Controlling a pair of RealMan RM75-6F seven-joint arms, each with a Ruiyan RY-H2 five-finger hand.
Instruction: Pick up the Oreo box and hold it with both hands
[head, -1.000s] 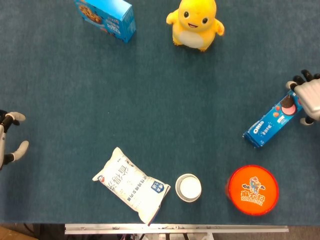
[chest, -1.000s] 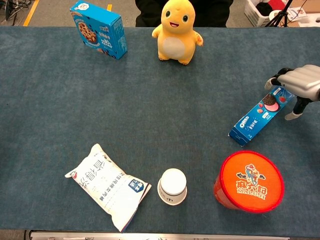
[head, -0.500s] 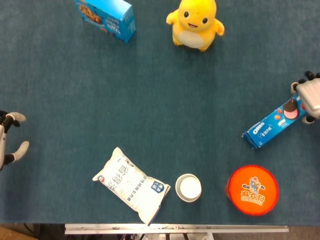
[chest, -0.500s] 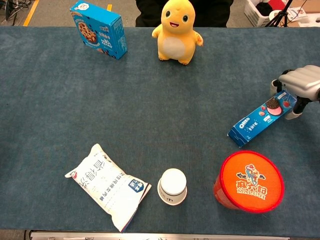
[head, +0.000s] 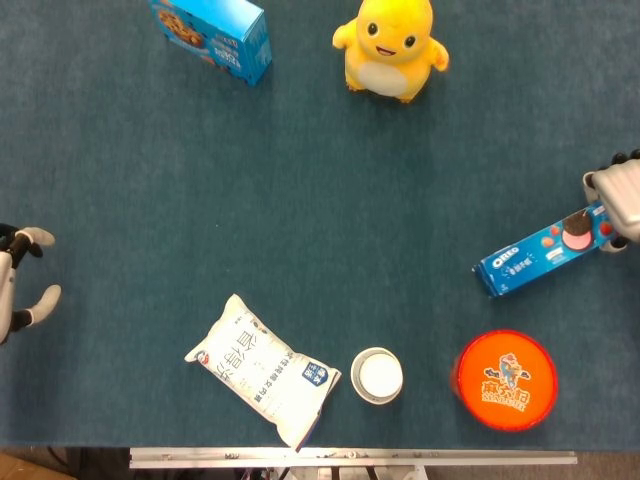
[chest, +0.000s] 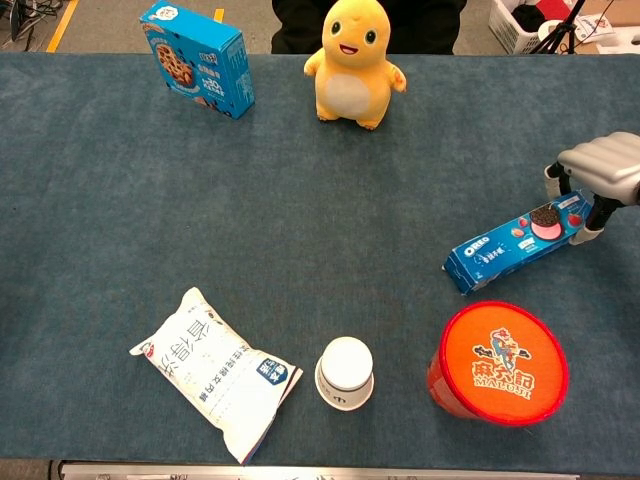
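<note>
Right robot hand (chest: 598, 172) grips the far end of the Oreo box (chest: 514, 244), fingers closed around it, at the surface's (chest: 300, 220) right edge above the orange tub (chest: 498, 364). Left robot hand (head: 18, 280) rests spread, holding nothing, at the left edge.

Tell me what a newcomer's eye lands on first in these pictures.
Most likely the yellow plush toy, standing bright at the far edge of the dark blue table. Next comes the orange-lidded tub at the near right. Just beyond the tub, the right hand grips one end of the blue Oreo box, while the left hand waits at the far left edge, holding nothing.
</note>
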